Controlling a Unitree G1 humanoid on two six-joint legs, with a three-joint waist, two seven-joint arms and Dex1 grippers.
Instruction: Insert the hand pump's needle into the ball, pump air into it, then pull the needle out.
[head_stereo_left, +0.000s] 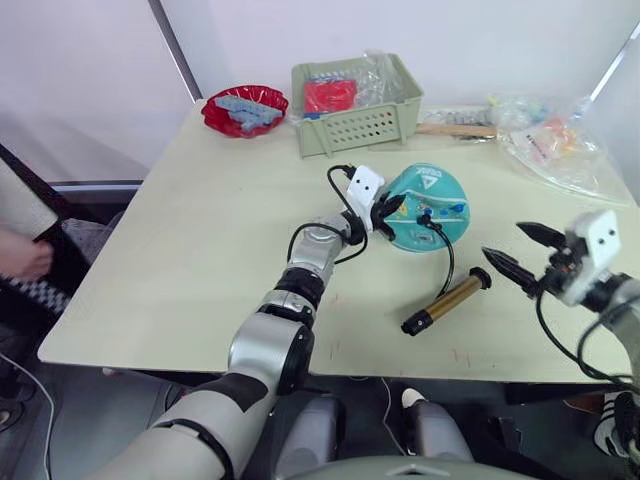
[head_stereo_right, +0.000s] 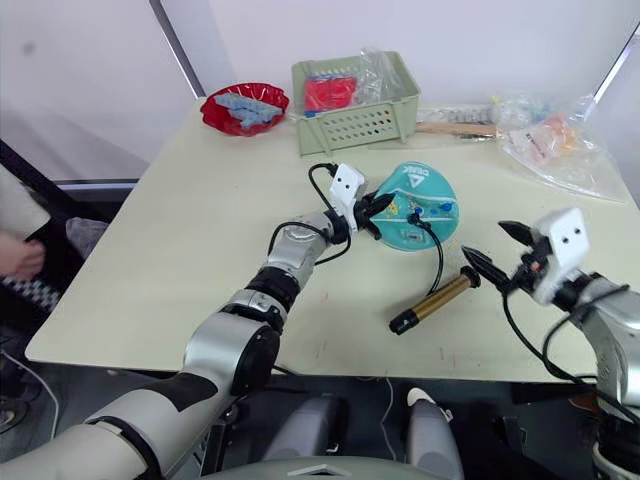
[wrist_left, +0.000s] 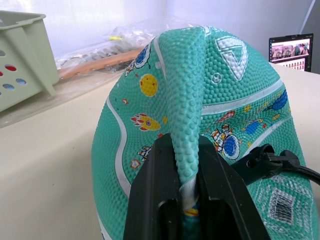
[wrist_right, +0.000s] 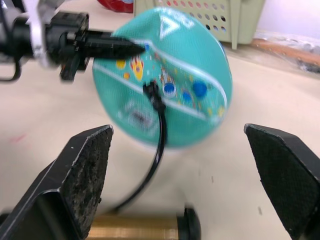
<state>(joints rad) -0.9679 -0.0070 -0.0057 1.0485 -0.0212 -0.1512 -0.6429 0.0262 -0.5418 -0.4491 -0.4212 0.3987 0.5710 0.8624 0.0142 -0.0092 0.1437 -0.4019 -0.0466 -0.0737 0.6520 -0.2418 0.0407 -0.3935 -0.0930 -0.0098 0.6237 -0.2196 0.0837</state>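
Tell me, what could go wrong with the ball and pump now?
The left gripper only pinches a fold of the soft, flat ball, so the fold might slip out. The hose already plugs into the ball while the pump lies loose on the table; the open right gripper could tug it and pull the hose end out.

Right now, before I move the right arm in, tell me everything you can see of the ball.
The ball is teal pebbled rubber with white stripes, a white triangle logo, small cartoon prints and a barcode patch. It looks underinflated: a fold of its skin is pinched between the left gripper fingers. It rests on the table in front of the green basket. The black hose from the hand pump plugs into its upper face; the needle itself is hidden. The right gripper is open, clear of it.
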